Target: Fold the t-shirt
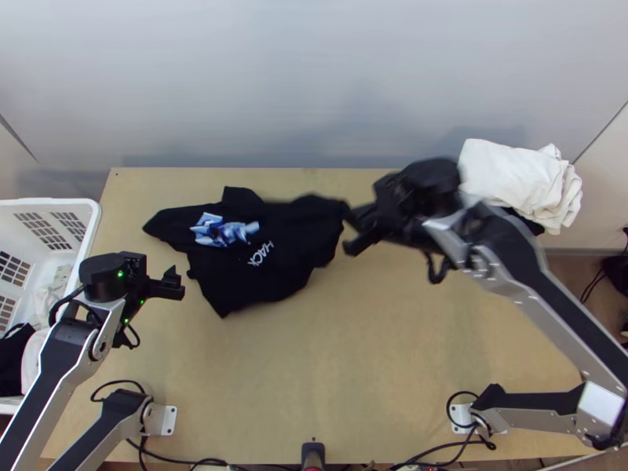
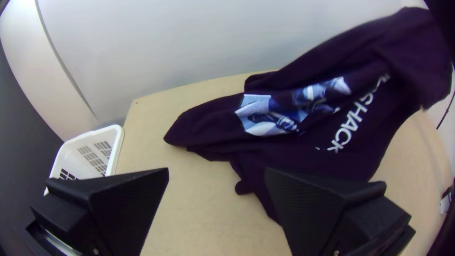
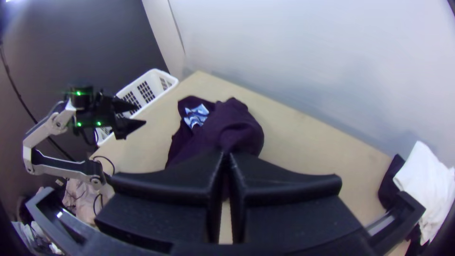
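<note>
One wooden table [image 1: 392,369] is bearing one rumpled t-shirt [image 1: 290,271]; the right gripper [image 1: 350,228], nearly closed, is pinching its edge; the left gripper [image 1: 176,283] is gaping, empty.

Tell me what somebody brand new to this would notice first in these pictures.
The eye would probably go first to the black t-shirt with its blue-and-white print, bunched toward the table's far left, one side pinched in the right end effector. Next might come the bright white cloth pile at the far right corner, then the white plastic basket at the left edge.
</note>
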Tool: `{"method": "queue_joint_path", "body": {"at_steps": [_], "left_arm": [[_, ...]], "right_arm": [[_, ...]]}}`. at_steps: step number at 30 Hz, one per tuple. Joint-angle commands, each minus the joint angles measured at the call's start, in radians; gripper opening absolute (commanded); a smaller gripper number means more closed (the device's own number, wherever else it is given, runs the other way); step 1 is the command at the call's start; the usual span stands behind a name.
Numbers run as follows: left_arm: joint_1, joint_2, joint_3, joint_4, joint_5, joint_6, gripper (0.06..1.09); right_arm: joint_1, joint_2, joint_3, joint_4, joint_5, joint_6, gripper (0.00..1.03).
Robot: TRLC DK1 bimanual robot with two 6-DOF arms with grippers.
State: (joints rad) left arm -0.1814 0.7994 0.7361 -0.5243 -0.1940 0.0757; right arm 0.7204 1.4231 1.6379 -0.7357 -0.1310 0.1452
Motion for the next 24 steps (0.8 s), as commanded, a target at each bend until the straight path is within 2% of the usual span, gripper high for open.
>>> {"method": "queue_joint_path", "body": {"at_steps": [1, 4, 11, 18, 24], "left_arm": [[-0.052, -0.003, 0.013, -0.02, 0.001, 0.006, 1.04], [-0.133, 0.0, 0.039, -0.052, 0.001, 0.019, 1.04], [-0.225, 0.046, 0.14, -0.126, 0.008, 0.013, 1.04], [-0.438, 0.083, 0.1, -0.161, 0.018, 0.018, 1.04], [-0.454, 0.158, 0.114, -0.109, 0.005, 0.044, 1.04]], "right_arm": [[0.013, 0.011, 0.31, -0.105, 0.021, -0.006, 0.04], [-0.016, 0.037, 0.378, -0.105, 0.022, -0.019, 0.04], [-0.182, 0.166, 0.533, -0.105, 0.016, -0.056, 0.04], [-0.242, 0.247, 0.527, -0.041, 0.011, -0.049, 0.04], [-0.28, 0.367, 0.511, 0.05, 0.011, -0.059, 0.04]]}}
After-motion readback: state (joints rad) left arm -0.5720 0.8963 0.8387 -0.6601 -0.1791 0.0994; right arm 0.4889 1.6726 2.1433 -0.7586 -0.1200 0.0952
